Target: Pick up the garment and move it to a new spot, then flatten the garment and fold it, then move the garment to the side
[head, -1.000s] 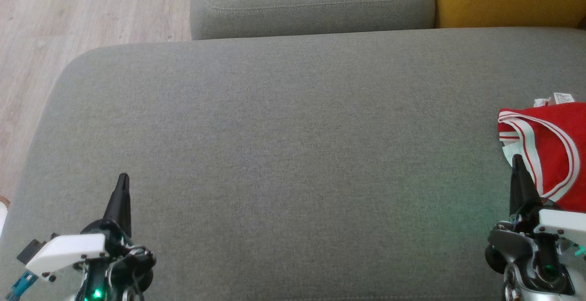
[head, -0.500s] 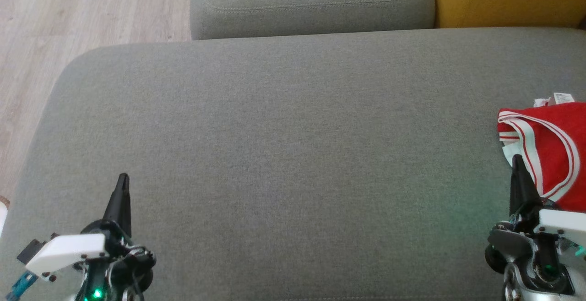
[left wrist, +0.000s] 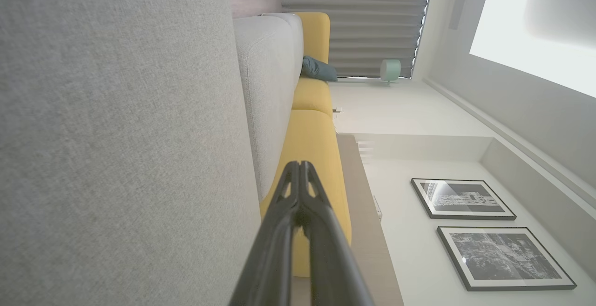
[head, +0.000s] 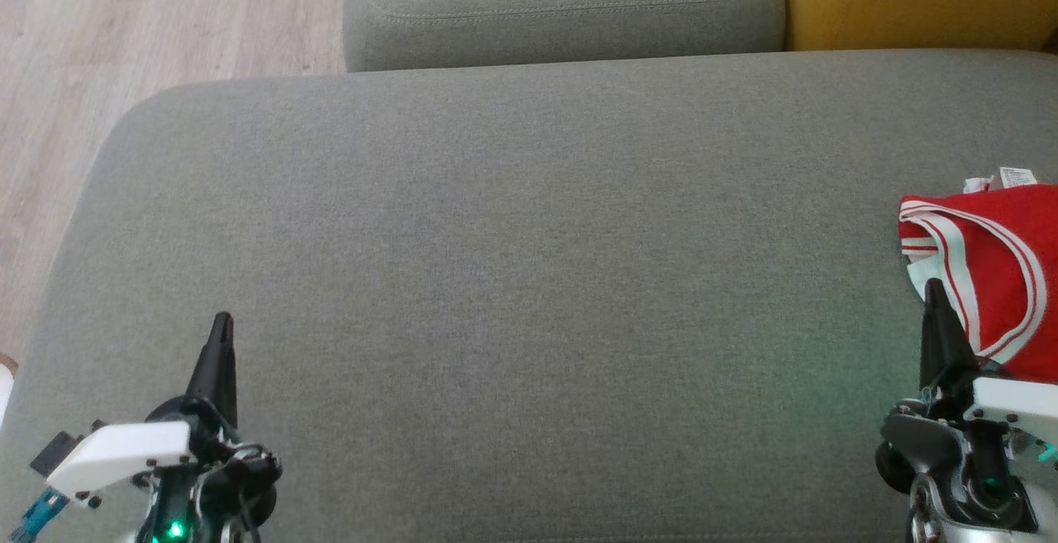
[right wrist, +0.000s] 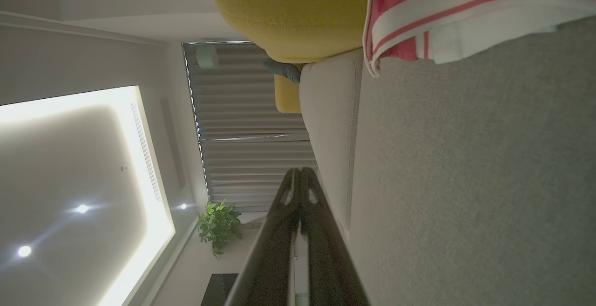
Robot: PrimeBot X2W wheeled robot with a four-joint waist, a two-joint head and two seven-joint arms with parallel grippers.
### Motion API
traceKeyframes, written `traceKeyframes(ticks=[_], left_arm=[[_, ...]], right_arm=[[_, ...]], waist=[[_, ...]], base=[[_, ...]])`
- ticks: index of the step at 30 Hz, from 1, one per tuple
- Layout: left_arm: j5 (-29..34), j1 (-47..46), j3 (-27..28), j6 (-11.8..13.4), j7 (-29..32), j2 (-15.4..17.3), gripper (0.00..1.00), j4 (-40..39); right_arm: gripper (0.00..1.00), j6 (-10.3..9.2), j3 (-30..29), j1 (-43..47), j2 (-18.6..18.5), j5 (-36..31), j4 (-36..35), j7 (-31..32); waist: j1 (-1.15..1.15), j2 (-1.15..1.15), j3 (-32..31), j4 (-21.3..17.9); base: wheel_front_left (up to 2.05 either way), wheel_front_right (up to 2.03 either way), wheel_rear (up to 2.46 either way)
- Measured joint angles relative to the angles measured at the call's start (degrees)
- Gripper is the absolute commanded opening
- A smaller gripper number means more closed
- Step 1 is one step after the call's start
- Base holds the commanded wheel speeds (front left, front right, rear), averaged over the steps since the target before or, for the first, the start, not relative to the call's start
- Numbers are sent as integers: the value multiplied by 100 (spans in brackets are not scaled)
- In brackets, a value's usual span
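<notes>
Red garment (head: 988, 266) with white striped trim on the right edge of the grey seat cushion (head: 529, 278), running out of the head view, a white label (head: 1015, 176) poking out at its far side. Looks layered rather than spread flat, possibly folded, but too much cut off to say. Fits two stages equally: a bundle waiting to be lifted, or a folded piece already parked at the cushion's side.

Left gripper (head: 220, 330) low over the near-left part of the cushion, fingers pressed together to a single point, holding nothing (same in the left wrist view: tips meeting, bare grey fabric alongside). Right gripper (head: 934, 295) over the near-right part of the cushion, likewise pinched together and empty, tip right at the garment's near hem. Touching or merely overlapping in the picture, hard to tell.

Possible trouble from here:
- Snagging or dragging the striped trim with the right tip on any sideways sweep, given so little clearance. Enough to spoil a neat stack or shove cloth off the cushion's right edge.
- For any grasp, no catching cloth with fingers pressed together, only pushing it.
- Pinching one layer alone: the rest trailing and falling open.
- Pressing down too hard: tip sinking into the soft cushion and catching its weave.
</notes>
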Motion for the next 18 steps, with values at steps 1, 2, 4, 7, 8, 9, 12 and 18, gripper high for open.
traceKeyframes(ticks=[1, 2, 4, 7, 8, 9, 12, 18], left_arm=[[0, 0, 0, 0, 0, 0, 0, 0], [0, 0, 0, 0, 0, 0, 0, 0], [0, 0, 0, 0, 0, 0, 0, 0], [0, 0, 0, 0, 0, 0, 0, 0], [0, 0, 0, 0, 0, 0, 0, 0], [0, 0, 0, 0, 0, 0, 0, 0], [0, 0, 0, 0, 0, 0, 0, 0], [0, 0, 0, 0, 0, 0, 0, 0]], right_arm=[[0, 0, 0, 0, 0, 0, 0, 0], [0, 0, 0, 0, 0, 0, 0, 0], [0, 0, 0, 0, 0, 0, 0, 0], [0, 0, 0, 0, 0, 0, 0, 0], [0, 0, 0, 0, 0, 0, 0, 0], [0, 0, 0, 0, 0, 0, 0, 0], [0, 0, 0, 0, 0, 0, 0, 0], [0, 0, 0, 0, 0, 0, 0, 0]], waist=[[0, 0, 0, 0], [0, 0, 0, 0], [0, 0, 0, 0], [0, 0, 0, 0], [0, 0, 0, 0], [0, 0, 0, 0], [0, 0, 0, 0], [0, 0, 0, 0]], base=[[0, 0, 0], [0, 0, 0], [0, 0, 0], [0, 0, 0], [0, 0, 0], [0, 0, 0], [0, 0, 0], [0, 0, 0]])
